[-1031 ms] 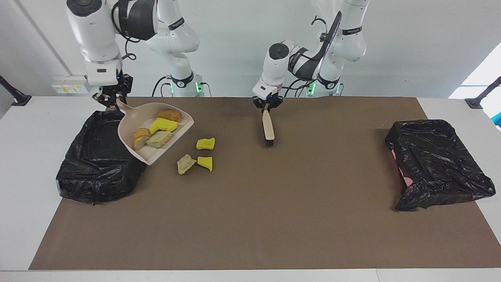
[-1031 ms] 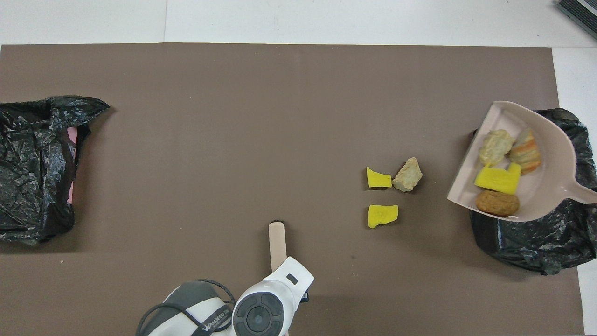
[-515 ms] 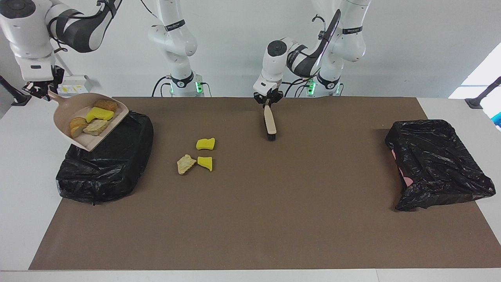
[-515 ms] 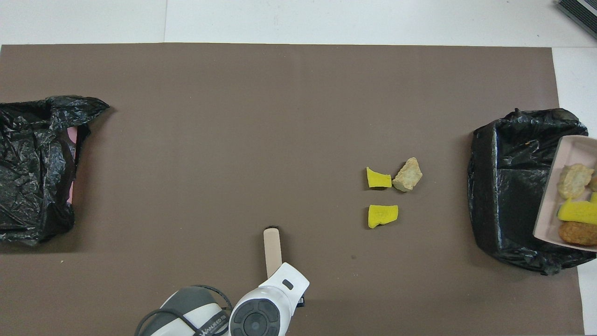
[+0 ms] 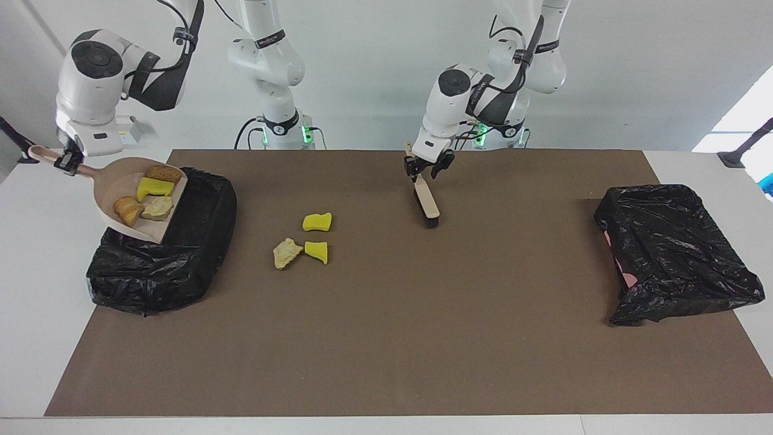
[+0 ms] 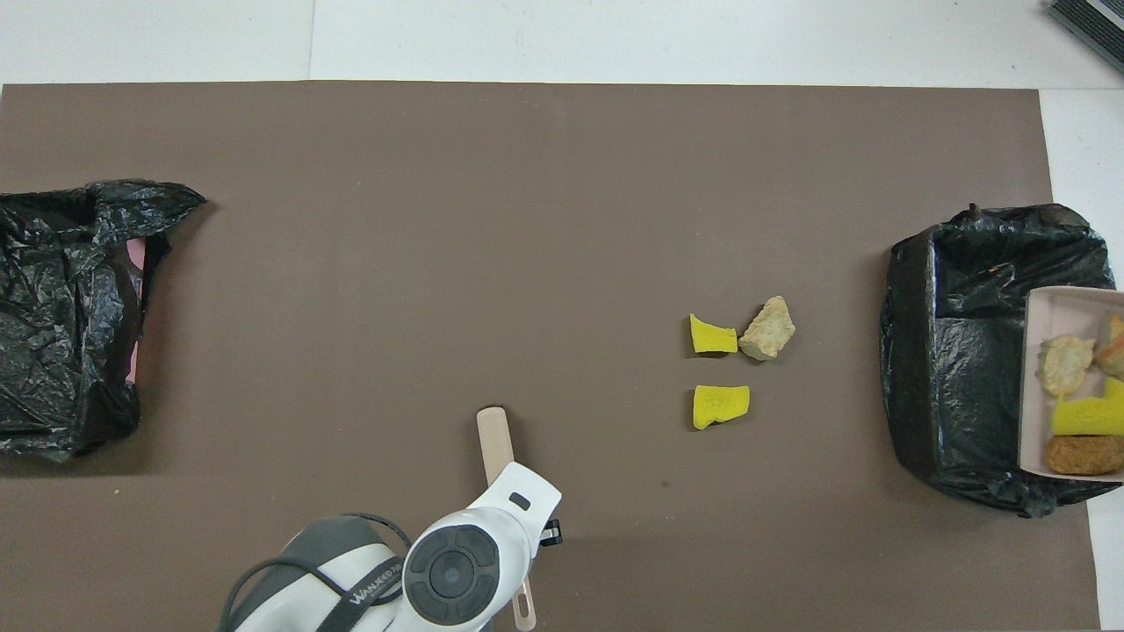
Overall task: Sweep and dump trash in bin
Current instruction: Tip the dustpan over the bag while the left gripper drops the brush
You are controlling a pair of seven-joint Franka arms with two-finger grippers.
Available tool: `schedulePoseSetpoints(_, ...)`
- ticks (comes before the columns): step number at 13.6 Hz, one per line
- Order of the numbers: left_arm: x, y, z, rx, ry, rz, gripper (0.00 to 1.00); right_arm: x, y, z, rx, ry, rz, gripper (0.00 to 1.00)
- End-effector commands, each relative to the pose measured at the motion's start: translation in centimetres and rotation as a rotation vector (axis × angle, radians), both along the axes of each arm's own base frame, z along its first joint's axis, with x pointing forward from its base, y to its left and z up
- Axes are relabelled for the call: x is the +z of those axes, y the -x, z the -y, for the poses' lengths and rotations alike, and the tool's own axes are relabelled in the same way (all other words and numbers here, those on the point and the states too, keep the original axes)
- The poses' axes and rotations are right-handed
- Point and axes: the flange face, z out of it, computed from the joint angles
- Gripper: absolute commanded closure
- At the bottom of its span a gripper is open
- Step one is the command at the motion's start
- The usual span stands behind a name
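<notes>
I see my left gripper (image 5: 423, 171), low over the brown mat (image 5: 386, 338), its fingers apart beside the slanted beige brush (image 5: 426, 202). My right gripper (image 5: 71, 162) stays clamped on the beige plastic dustpan (image 5: 112, 181), over the black-bagged bin (image 5: 163, 260), carrying four scraps (image 5: 145, 196). Three loose scraps (image 5: 305, 238) lie on the mat between bin and brush.

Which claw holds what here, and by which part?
Right claw grips the dustpan by its handle, over the bin. Left claw is around the brush handle; grip unclear.
</notes>
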Motion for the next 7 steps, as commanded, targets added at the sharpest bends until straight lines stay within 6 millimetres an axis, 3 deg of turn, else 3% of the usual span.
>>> schedulePoseSetpoints(1,2.0,-4.3,-1.0,-0.017,0.003,0.004,0.0,0.4,0.5,-1.4,0.062,0.038,0.002,1.0)
schedulePoseSetpoints(4,4.3,-8.4,-5.3,-0.042,0.023,0.055,0.0,0.3,-0.7,-4.5,0.097,0.073,0.014,1.0)
schedulePoseSetpoints(7,7.1,-11.9,-9.4,-0.134,0.03,0.071,0.0,0.9,-1.2,-5.3,0.165,0.169,0.003,1.0)
